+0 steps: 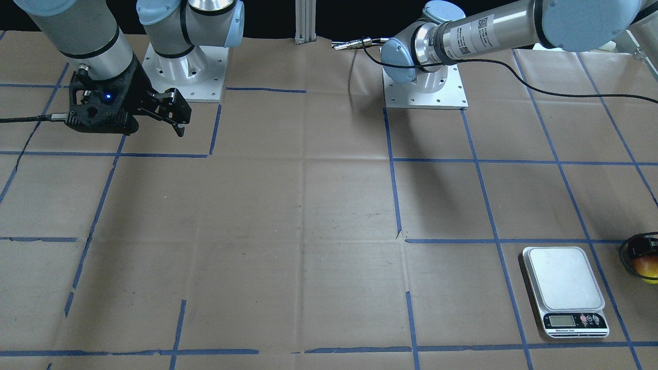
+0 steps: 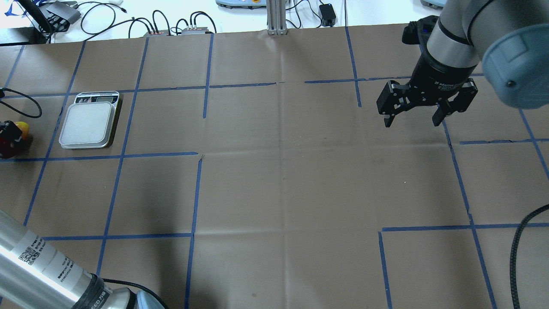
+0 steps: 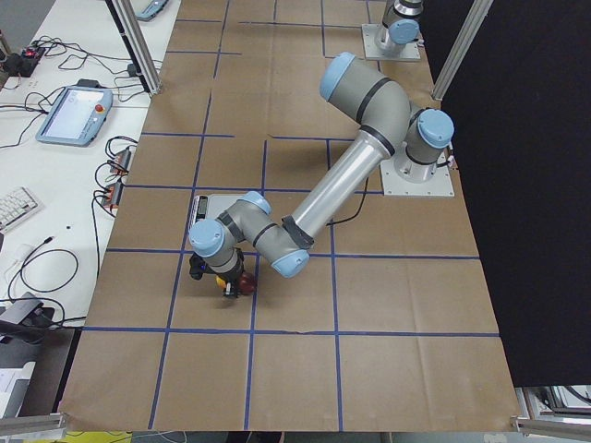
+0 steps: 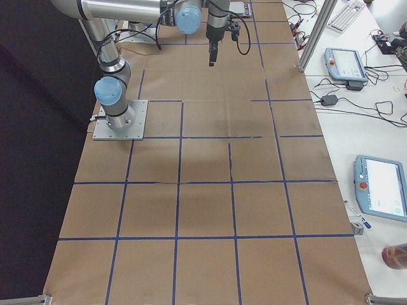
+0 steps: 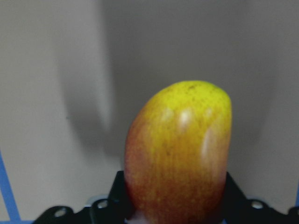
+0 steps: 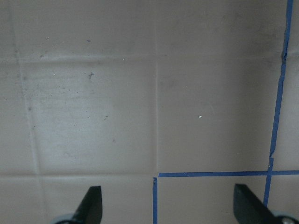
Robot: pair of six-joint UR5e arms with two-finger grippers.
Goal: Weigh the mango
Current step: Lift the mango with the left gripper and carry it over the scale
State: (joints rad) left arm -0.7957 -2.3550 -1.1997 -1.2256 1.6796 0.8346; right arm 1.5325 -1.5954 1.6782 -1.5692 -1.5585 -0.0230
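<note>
The mango, red at the base and yellow at the tip, fills the left wrist view and sits between the jaws of my left gripper, which is shut on it. The pair is at the table's left end, low over the paper, beside the scale. I cannot tell whether the mango touches the table. In the front-facing view the mango shows at the right edge, right of the scale. The scale's platform is bare. My right gripper hangs open and empty above the far right of the table, and the right wrist view shows its fingertips spread over bare paper.
Brown paper with blue tape lines covers the table. Cables and boxes lie beyond the far edge. A black cable runs close to the left gripper. The two arm bases stand at the robot's side.
</note>
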